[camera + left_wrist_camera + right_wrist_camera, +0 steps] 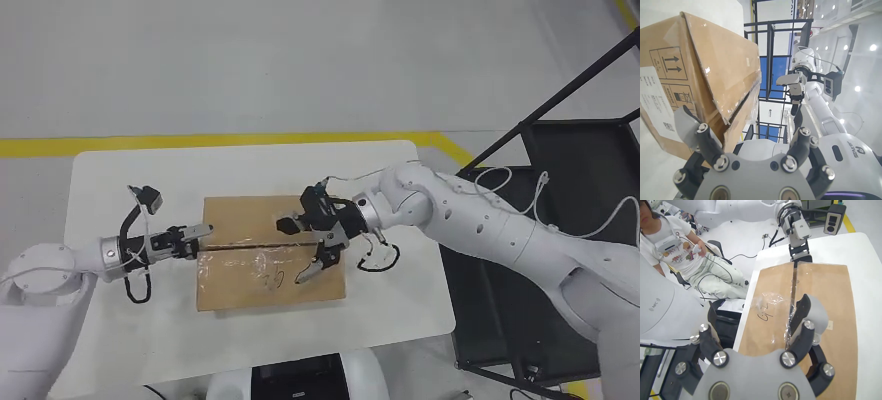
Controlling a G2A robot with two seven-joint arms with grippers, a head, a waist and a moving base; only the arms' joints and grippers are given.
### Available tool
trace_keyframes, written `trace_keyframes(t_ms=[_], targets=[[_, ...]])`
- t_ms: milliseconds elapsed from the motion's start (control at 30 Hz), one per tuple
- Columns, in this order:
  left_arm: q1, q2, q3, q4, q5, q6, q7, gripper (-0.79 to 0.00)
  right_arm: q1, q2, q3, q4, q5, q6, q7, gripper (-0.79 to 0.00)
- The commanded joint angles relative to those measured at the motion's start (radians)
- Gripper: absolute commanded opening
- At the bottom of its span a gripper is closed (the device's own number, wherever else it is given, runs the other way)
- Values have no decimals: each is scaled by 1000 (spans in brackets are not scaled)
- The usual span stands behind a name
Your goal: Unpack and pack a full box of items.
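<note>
From above, your cardboard box [240,218] lies flat in the middle of the white worktop [120,180], flaps folded down, so its contents are hidden. Your left gripper [200,237] sits at the box's left end, level with the centre seam [250,242]. Your right gripper [300,248] hangs over the right part of the lid with its jaws spread wide, one finger on each side of the seam.

In the left wrist view, the left gripper [741,113] has its jaws wide apart and holds nothing. One grey pad [685,121] is just beside the box's [719,62] labelled end face, and the top edge of that end lies between the jaws. The flaps stand slightly parted. The right gripper [789,95] shows farther off, above the lid.

In the right wrist view, the right gripper [757,308] is spread and grips nothing. One finger [806,311] is over the seam [793,283], where clear tape [770,298] is crumpled. The left gripper [800,256] meets the seam's far end.
</note>
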Motion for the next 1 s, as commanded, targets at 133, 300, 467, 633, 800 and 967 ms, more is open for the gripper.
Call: trace_keyframes(t_ms=[133,300,467,633,800,967], targets=[[-143,-32,172,57,26,6,-19,0,-79,132,27,-54,-18,0,-94,0],[-244,-66,302,95,36,4,-17,0,-135,214,44,-94,-10,0,-141,0],[-300,-86,353,153,16,-19,-7,0,-155,257,61,-106,-2,0,-128,0],[-301,-84,338,179,3,-35,-7,0,-155,257,61,-106,-2,0,-128,0],[-301,-84,338,179,3,-35,-7,0,-155,257,61,-106,-2,0,-128,0],[-301,-84,338,179,3,-35,-7,0,-155,257,61,-106,-2,0,-128,0]])
